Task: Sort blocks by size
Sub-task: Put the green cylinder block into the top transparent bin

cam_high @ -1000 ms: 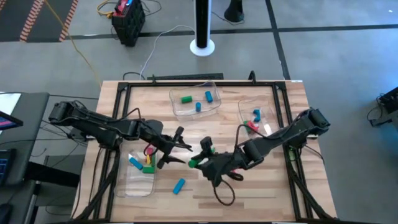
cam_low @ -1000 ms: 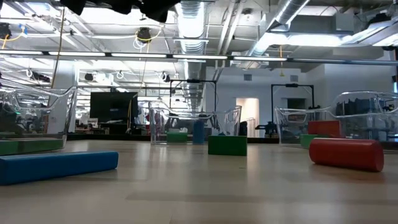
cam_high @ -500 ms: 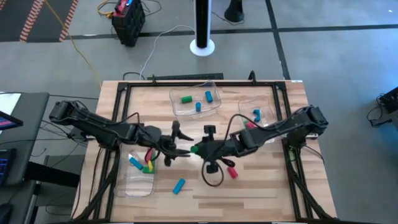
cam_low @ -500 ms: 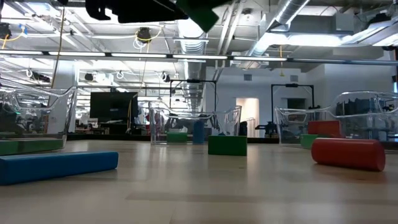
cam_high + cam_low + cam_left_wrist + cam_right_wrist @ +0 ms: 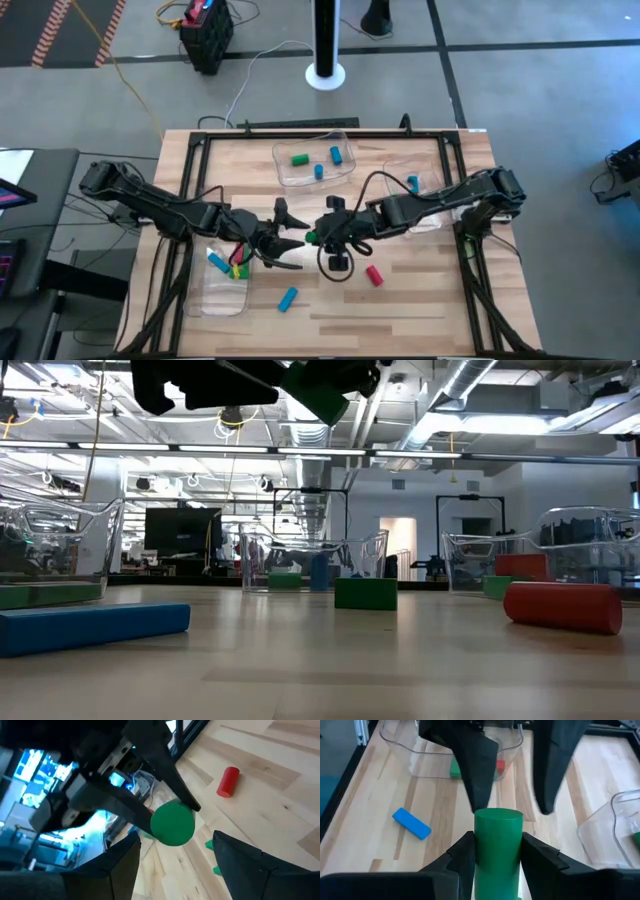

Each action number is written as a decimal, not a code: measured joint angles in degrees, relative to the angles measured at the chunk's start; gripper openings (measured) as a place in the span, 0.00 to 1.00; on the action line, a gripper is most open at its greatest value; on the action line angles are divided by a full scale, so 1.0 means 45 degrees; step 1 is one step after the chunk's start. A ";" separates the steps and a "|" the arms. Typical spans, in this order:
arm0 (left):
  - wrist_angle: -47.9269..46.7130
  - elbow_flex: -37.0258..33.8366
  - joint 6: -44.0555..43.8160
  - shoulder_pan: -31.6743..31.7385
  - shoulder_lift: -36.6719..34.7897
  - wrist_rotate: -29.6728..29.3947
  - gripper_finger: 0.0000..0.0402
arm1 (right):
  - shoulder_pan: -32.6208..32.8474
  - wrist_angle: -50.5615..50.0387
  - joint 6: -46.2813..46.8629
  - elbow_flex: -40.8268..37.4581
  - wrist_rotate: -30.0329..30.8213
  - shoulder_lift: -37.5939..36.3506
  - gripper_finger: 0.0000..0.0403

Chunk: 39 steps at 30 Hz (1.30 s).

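Note:
My right gripper [image 5: 318, 236] is shut on a green cylinder [image 5: 312, 238] above the middle of the table; the cylinder also shows in the right wrist view [image 5: 497, 845] and end-on in the left wrist view [image 5: 172, 823]. My left gripper [image 5: 287, 240] is open and faces it closely, with its fingers [image 5: 477, 765] spread just beyond the cylinder's free end and not touching. A red cylinder [image 5: 374, 275], a blue bar [image 5: 288, 298] and a green block [image 5: 365, 593] lie on the table. My right gripper pinches the green cylinder's round side [image 5: 495, 837] between its two fingers [image 5: 462, 855]. The fingers come slanting down from the table's right and lie along the cylinder. The free end [image 5: 172, 823] sticks out past the fingertips toward the left gripper. The cylinder is lifted clear of the table.
A clear tray [image 5: 345, 175] at the far centre holds green and blue blocks. A tray [image 5: 432, 205] at the right holds blue and red blocks. A tray [image 5: 222, 300] at the near left holds several coloured blocks. Black frame rails [image 5: 300, 135] run along the table edges.
My right gripper has carried the green cylinder toward the table's far edge, keeping hold. The red cylinder it hid now shows on the table. My left gripper has stayed open, near where it was.

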 joint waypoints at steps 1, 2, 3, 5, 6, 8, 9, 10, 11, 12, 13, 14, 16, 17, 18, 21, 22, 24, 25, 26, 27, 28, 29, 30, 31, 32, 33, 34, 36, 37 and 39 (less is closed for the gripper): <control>0.0014 0.0001 0.0154 -0.0041 -0.0001 0.0000 0.60 | -0.0039 -0.0008 0.0106 0.0000 -0.0162 0.0000 0.40; 0.0017 0.0000 0.0306 -0.0079 0.0001 0.0000 0.60 | -0.0090 -0.0013 0.0195 0.0000 -0.0376 0.0000 0.40; 0.0022 0.0003 0.0456 -0.0112 0.0001 0.0000 0.60 | -0.0122 -0.0019 0.0246 0.0000 -0.0598 0.0000 0.40; 0.0036 0.0003 0.0779 -0.0180 0.0001 0.0002 0.60 | -0.0215 -0.0007 0.0256 0.0000 -0.0982 0.0005 0.40; 0.0036 -0.0001 0.0904 -0.0195 0.0001 0.0004 0.60 | -0.0262 0.0017 0.0260 0.0000 -0.1119 0.0005 0.40; 0.0030 0.0000 0.1008 -0.0200 0.0001 0.0074 0.60 | -0.0332 0.0078 0.0283 0.0000 -0.1300 0.0005 0.40; 0.0023 -0.0001 0.1016 -0.0200 0.0001 0.0182 0.60 | -0.0362 0.0109 0.0287 0.0000 -0.1441 0.0005 0.40; 0.0027 -0.0002 0.1028 -0.0200 0.0001 0.0204 0.60 | -0.0416 0.0167 0.0285 0.0000 -0.1660 0.0005 0.40; 0.0027 0.0003 0.1076 -0.0200 0.0001 0.0217 0.60 | -0.0446 0.0231 0.0287 0.0000 -0.1896 0.0005 0.40; 0.0022 -0.0002 0.1137 -0.0200 0.0001 0.0250 0.60 | -0.0511 0.0295 0.0289 0.0000 -0.2216 0.0010 0.40; 0.0025 0.0002 0.1199 -0.0200 0.0001 0.0285 0.60 | -0.0562 0.0347 0.0296 0.0000 -0.2557 0.0010 0.40; 0.0066 -0.0002 0.1259 -0.0200 0.0045 0.0316 0.60 | -0.0610 0.0382 0.0356 0.0000 -0.2857 0.0010 0.40; 0.0275 0.0003 0.1436 -0.0200 0.0257 0.0382 0.60 | -0.0736 0.0492 0.0504 0.0000 -0.3238 0.0015 0.40; 0.0270 0.0003 0.1584 -0.0200 0.0390 0.0404 0.60 | -0.0766 0.0555 0.0533 0.0000 -0.3336 0.0017 0.40; 0.0348 0.0001 0.1732 -0.0200 0.0549 0.0406 0.60 | -0.0789 0.0551 0.0586 -0.0001 -0.3477 0.0019 0.40; 0.0975 0.0001 0.1958 -0.0208 0.1102 0.0204 0.60 | -0.0830 0.0319 0.0687 -0.0025 -0.3913 0.0019 0.40; 0.1185 -0.0002 0.1953 -0.0215 0.1274 0.0117 0.60 | -0.0830 0.0211 0.0756 -0.0029 -0.3963 0.0020 0.40; 0.1453 -0.0002 0.1947 -0.0215 0.1466 0.0087 0.60 | -0.0825 0.0050 0.0842 -0.0029 -0.3973 0.0108 0.40; 0.1444 -0.0002 0.1943 -0.0215 0.1477 0.0082 0.60 | -0.0828 0.0049 0.0872 -0.0029 -0.4016 0.0194 0.40; 0.1421 -0.0016 0.1939 -0.0215 0.1477 0.0071 0.60 | -0.0830 0.0031 0.0912 -0.0029 -0.4047 0.0223 0.40; 0.1423 -0.0016 0.1941 -0.0215 0.1481 0.0050 0.60 | -0.0828 -0.0049 0.0914 -0.0029 -0.4081 0.0245 0.40; 0.1460 -0.0016 0.1940 -0.0207 0.1490 0.0036 0.60 | -0.0802 -0.0120 0.0915 -0.0029 -0.4099 0.0247 0.40; 0.1492 -0.0016 0.1917 -0.0200 0.1490 0.0013 0.60 | -0.0796 -0.0102 0.0916 -0.0046 -0.4094 0.0242 0.40; 0.1544 -0.0016 0.1888 -0.0200 0.1479 -0.0007 0.60 | -0.0801 -0.0020 0.0911 -0.0087 -0.4099 0.0233 0.40; 0.1613 -0.0016 0.1842 -0.0200 0.1472 -0.0015 0.60 | -0.0810 0.0015 0.0911 -0.0097 -0.4109 0.0233 0.40; 0.1704 -0.0016 0.1837 -0.0200 0.1477 -0.0008 0.60 | -0.0820 -0.0009 0.0911 -0.0101 -0.4115 0.0233 0.40; 0.1753 -0.0016 0.1837 -0.0200 0.1477 0.0012 0.60 | -0.0827 -0.0037 0.0908 -0.0105 -0.4114 0.0236 0.40; 0.1810 -0.0013 0.1839 -0.0196 0.1477 0.0094 0.60 | -0.0825 -0.0040 0.0903 -0.0107 -0.4118 0.0243 0.40; 0.1887 0.0002 0.1829 -0.0186 0.1472 0.0268 0.60 | -0.0825 -0.0106 0.0852 -0.0107 -0.4118 0.0274 0.40; 0.1879 0.0003 0.1827 -0.0191 0.1472 0.0396 0.60 | -0.0830 -0.0019 0.0852 -0.0107 -0.4121 0.0386 0.40; 0.1775 0.0003 0.1832 -0.0191 0.1477 0.0695 0.60 | -0.0830 -0.0057 0.0837 -0.0111 -0.4130 0.0463 0.40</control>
